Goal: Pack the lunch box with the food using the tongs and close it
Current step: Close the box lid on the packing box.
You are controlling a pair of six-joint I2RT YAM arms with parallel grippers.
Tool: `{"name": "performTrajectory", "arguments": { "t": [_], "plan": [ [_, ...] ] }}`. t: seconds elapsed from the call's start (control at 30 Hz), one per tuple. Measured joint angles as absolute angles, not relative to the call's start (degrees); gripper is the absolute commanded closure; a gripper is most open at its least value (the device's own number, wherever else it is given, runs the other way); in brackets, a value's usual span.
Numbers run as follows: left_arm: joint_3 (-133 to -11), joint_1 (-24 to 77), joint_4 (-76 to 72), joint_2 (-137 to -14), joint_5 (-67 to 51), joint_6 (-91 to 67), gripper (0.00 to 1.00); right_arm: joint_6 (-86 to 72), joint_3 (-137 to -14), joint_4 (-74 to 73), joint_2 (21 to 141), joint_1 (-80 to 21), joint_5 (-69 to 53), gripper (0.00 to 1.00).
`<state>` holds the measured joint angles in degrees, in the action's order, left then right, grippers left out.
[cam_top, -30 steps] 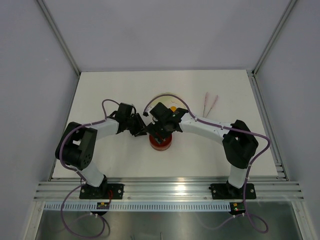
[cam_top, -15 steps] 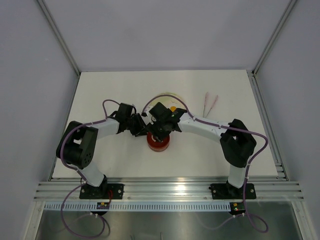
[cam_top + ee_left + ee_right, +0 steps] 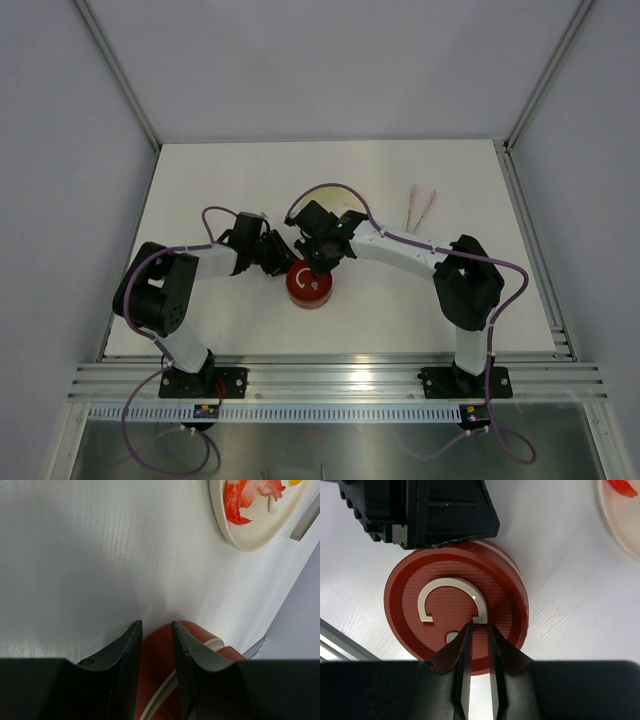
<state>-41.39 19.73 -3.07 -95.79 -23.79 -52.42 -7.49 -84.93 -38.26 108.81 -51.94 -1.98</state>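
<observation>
The lunch box (image 3: 308, 287) stands at the table's middle, its red lid with the white curl mark (image 3: 451, 599) on top. My right gripper (image 3: 479, 626) hovers over the lid, tips at the curl's end, jaws drawn almost together with nothing between them; from above it (image 3: 319, 262) sits at the box's far edge. My left gripper (image 3: 156, 626) is part open, holds nothing and lies against the box's left rim (image 3: 159, 655). The tongs (image 3: 421, 207) lie far right. Food, red-and-white strips (image 3: 240, 500), stays on the plate.
The pale plate (image 3: 250, 535) sits just beyond the lunch box, mostly hidden under the right arm in the top view; its edge (image 3: 620, 530) shows at the right wrist view's upper right. The table's metal rail runs along the near edge (image 3: 330, 380).
The right gripper has drawn back from over the lunch box toward its far edge, uncovering the red lid, and its jaws have narrowed. The left gripper stays part open against the box.
</observation>
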Motion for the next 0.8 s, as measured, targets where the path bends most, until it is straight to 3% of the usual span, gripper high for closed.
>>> {"name": "performTrajectory", "arguments": {
  "t": [0.33, 0.63, 0.8],
  "plan": [
    [-40.82, 19.62, -1.30, -94.32, -23.68, -52.14, 0.67, -15.46, -86.91, -41.93, 109.65, -51.18, -0.91, 0.80],
    [-46.22, 16.08, 9.80, -82.37, -18.50, -46.61, 0.66, -18.06, -89.52, -44.62, 110.21, -50.61, 0.60, 0.74],
    [-49.10, 15.49, 12.23, -78.17, -16.99, -44.29, 0.66, -18.92, -91.59, -45.32, 110.21, -50.61, 2.04, 0.82]
  ]
}}
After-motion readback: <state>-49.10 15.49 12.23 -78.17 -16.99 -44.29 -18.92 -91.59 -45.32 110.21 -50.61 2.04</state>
